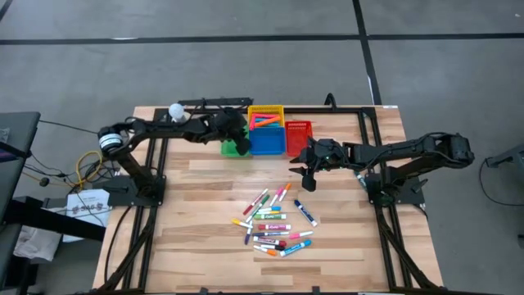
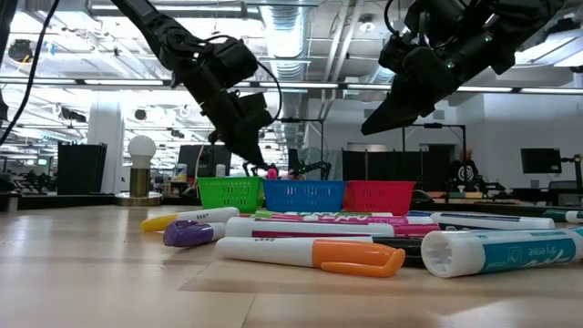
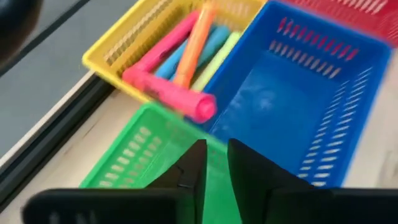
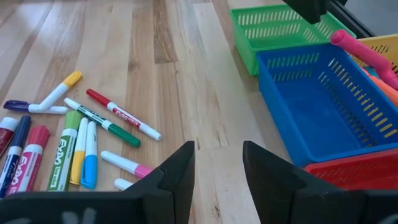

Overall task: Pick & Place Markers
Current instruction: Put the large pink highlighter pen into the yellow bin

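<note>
The markers (image 1: 274,223) lie in a loose pile on the near half of the wooden table, also seen in the right wrist view (image 4: 74,137) and close up in the low view (image 2: 310,251). A few thicker pink, orange, blue and green markers (image 3: 186,56) lie in the yellow basket (image 1: 266,109); the pink one (image 3: 168,93) rests across its rim. My left gripper (image 1: 237,141) hangs over the green basket (image 3: 137,155), fingers narrowly apart with nothing between them (image 3: 214,162). My right gripper (image 1: 304,170) is open and empty above bare table (image 4: 217,165), between pile and baskets.
Four small baskets stand together at the far middle: green (image 1: 229,151), blue (image 1: 266,143), yellow behind the blue one, red (image 1: 299,131) to the right. A white ball-shaped lamp (image 1: 176,110) stands at the far left. A black frame runs along the table's edges.
</note>
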Action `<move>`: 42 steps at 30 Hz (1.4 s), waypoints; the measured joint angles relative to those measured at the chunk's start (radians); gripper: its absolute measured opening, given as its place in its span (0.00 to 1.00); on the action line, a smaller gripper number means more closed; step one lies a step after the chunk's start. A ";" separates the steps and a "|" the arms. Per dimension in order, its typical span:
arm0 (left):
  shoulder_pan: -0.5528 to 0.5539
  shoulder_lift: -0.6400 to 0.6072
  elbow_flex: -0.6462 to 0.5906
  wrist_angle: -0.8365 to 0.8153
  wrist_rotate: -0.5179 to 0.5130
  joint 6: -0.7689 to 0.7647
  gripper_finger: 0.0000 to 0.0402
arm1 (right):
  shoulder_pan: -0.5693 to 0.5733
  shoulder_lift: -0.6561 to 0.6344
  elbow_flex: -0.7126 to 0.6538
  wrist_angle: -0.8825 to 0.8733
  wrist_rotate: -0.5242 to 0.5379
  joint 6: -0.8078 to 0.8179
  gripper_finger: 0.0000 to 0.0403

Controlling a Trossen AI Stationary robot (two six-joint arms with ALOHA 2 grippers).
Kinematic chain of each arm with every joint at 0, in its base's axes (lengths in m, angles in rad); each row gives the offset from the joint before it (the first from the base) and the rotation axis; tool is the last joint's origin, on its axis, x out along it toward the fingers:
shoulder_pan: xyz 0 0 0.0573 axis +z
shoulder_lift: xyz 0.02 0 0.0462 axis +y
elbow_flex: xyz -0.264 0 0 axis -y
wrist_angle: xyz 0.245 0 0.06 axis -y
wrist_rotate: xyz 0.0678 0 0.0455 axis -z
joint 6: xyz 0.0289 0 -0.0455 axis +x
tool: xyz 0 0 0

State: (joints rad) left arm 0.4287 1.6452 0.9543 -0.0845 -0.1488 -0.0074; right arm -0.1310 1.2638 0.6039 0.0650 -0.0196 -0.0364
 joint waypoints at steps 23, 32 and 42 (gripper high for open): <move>0.006 0.030 0.000 0.057 0.041 -0.024 0.02 | 0.000 0.000 0.000 0.003 0.000 0.000 0.31; 0.006 0.067 0.027 0.078 0.041 -0.024 0.01 | 0.000 0.000 0.000 0.005 0.001 -0.005 0.31; 0.020 0.174 0.096 0.075 0.041 0.003 0.01 | 0.000 0.000 0.000 0.002 0.000 -0.016 0.31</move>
State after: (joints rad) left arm 0.4486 1.8190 1.0508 -0.0093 -0.1073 -0.0040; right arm -0.1310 1.2640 0.6037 0.0675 -0.0196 -0.0525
